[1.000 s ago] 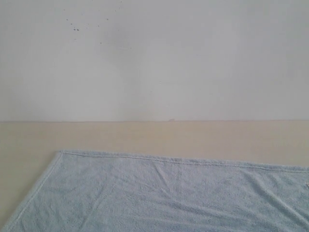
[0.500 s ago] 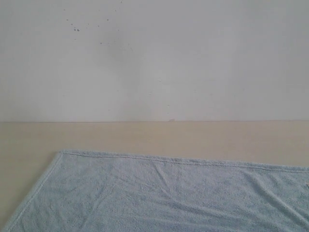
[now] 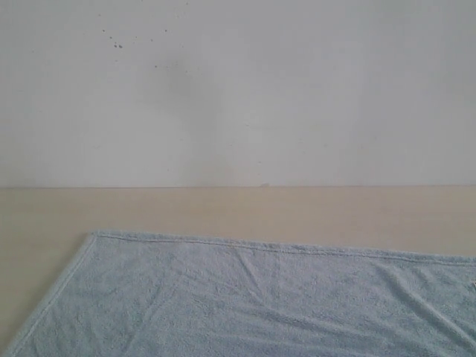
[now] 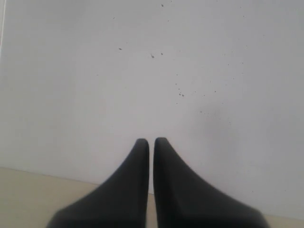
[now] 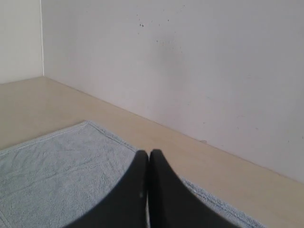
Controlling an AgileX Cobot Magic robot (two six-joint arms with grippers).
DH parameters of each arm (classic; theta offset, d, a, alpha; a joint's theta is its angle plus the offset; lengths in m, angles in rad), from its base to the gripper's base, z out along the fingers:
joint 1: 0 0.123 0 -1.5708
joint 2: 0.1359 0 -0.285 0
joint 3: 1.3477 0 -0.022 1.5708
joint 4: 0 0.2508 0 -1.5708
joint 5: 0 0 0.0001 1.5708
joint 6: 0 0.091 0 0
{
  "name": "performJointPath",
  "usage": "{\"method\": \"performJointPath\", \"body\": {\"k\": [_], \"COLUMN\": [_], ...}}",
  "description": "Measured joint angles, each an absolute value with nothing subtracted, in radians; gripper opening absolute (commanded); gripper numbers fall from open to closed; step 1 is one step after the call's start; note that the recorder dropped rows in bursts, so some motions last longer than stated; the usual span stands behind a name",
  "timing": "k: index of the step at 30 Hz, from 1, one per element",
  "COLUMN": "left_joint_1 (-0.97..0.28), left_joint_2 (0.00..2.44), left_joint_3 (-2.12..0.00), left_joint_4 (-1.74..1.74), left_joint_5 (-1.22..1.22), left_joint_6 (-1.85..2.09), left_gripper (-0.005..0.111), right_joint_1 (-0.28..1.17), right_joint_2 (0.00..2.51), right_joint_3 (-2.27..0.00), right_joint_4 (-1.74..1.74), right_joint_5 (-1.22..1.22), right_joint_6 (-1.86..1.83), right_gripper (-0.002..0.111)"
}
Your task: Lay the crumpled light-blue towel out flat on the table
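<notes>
The light-blue towel (image 3: 253, 301) lies spread out flat on the beige table (image 3: 223, 208), its far hemmed edge running straight across the exterior view. Neither arm shows in that view. In the left wrist view my left gripper (image 4: 151, 141) is shut with nothing in it, raised and facing the white speckled wall. The right wrist view has my right gripper (image 5: 148, 153) shut and empty, held above the towel (image 5: 52, 166) near its far hem.
A white speckled wall (image 3: 238, 89) stands along the table's far edge. A strip of bare table (image 5: 199, 166) runs between the towel's hem and the wall. A side wall (image 5: 19, 38) meets it at a corner.
</notes>
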State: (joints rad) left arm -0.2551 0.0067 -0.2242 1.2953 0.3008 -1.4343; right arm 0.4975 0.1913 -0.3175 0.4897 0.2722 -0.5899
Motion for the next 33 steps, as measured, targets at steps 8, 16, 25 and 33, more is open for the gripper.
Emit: {"method": "performJointPath", "body": {"k": [8,16,25,33], "left_joint_1": [-0.255,-0.255,-0.255,-0.255], "left_joint_2": [0.007,0.007,0.007,0.007], "left_joint_3": [-0.224,-0.224,-0.224,-0.224], "left_joint_4": [1.295,1.295,1.295,1.295], "left_joint_5": [0.301,0.301,0.301,0.301], "left_joint_6": [-1.434,-1.434,-1.434,-1.434], "left_gripper": [0.004,0.004,0.004,0.004], "right_joint_1": [0.434,0.214,0.164,0.164], "right_joint_2": [0.121,0.008,0.004,0.004], "right_joint_3": [-0.249,-0.034,0.0,0.0], "right_joint_4": [0.49,0.465,0.127,0.105], "right_joint_5": [0.276,0.095,0.316,0.328], "right_joint_6": [-0.573,-0.508,-0.126,-0.29], "right_gripper": [-0.001,-0.001,-0.001,-0.001]}}
